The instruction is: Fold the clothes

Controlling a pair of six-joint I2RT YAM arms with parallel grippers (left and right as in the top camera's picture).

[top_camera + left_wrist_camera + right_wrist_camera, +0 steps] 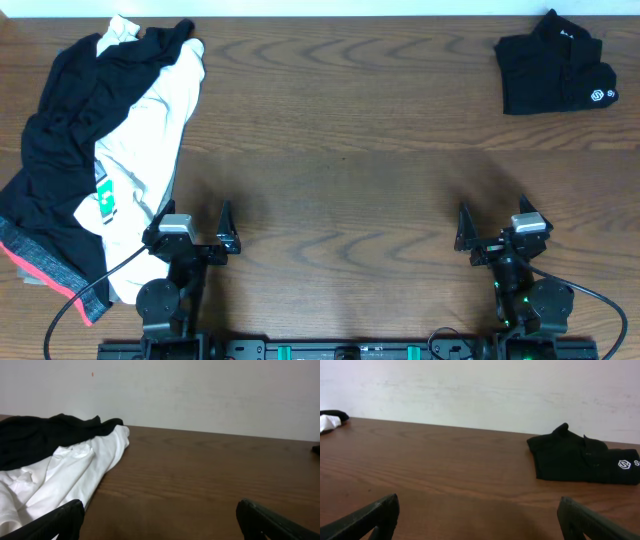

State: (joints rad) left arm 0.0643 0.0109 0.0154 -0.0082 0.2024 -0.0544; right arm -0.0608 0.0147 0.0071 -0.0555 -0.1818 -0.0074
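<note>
A heap of unfolded clothes lies at the table's left: a black garment (70,130) over a white shirt (150,130), with a grey and red piece (45,265) at the front. The white shirt (65,475) and black garment (40,435) also show in the left wrist view. A folded black shirt (553,65) with a white logo lies at the far right; it shows in the right wrist view (580,457). My left gripper (192,238) (160,520) is open and empty beside the heap's front edge. My right gripper (492,236) (479,517) is open and empty near the front right.
The wooden table (340,150) runs between the heap and the folded shirt. A white wall (200,390) stands behind the table's far edge. A black cable (75,305) loops beside the left arm's base.
</note>
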